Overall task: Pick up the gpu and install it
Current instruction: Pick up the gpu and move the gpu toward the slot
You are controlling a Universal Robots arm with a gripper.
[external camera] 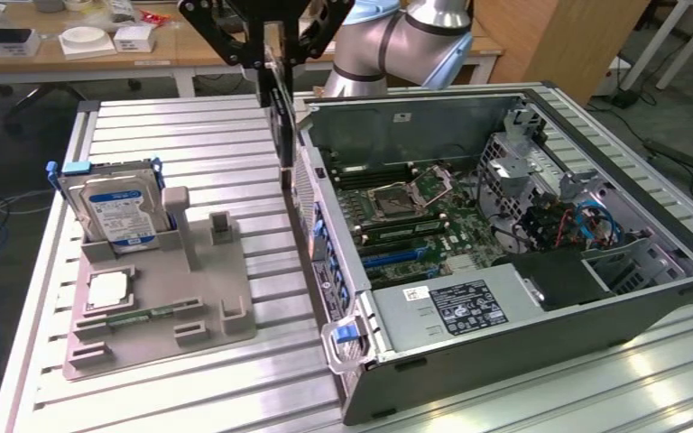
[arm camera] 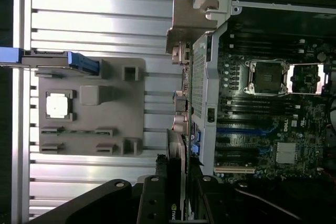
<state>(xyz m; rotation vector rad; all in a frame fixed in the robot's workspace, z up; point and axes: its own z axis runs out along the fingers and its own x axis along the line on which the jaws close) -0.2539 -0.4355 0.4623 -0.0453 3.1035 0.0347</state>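
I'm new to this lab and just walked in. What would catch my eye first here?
The open computer case sits on the exterior view's right, its motherboard bare. At the case's left edge the gripper holds the gpu upright, edge-on. Farther left, a hard drive with a blue label stands in a grey holder.

End effector aloft, downward, tight-gripped.

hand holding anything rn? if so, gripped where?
Yes. The hand is clamped on the graphics card at its upper edge, one finger on each flat face. The card hangs straight down, close by the open computer case.
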